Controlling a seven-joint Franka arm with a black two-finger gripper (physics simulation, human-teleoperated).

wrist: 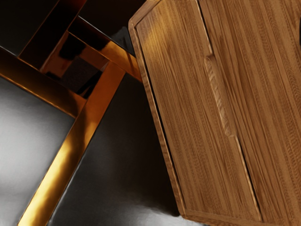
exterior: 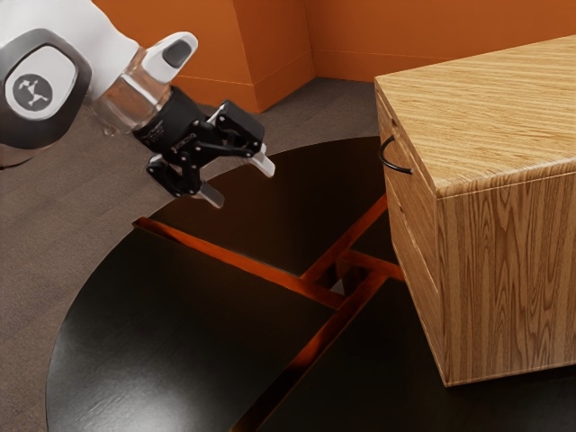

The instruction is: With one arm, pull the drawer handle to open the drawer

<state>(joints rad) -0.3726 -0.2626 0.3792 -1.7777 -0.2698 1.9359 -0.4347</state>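
Note:
A light wooden cabinet (exterior: 495, 189) stands on the exterior view's right side of the table. Its top drawer front (exterior: 402, 184) lies flush with the cabinet face and carries a thin black curved handle (exterior: 392, 158). My black gripper (exterior: 239, 183) hovers above the table, well off to the exterior view's left of the handle. Its fingers stand open with nothing between them, pointing toward the cabinet. In the wrist view the cabinet's front (wrist: 197, 122) is ahead of my hand, with a narrow raised strip on it.
The round black table (exterior: 171, 342) is split by glowing orange seams (exterior: 315, 288). Orange walls (exterior: 270, 45) rise at the back above a grey-brown floor (exterior: 63, 216). Open table surface lies between my gripper and the cabinet.

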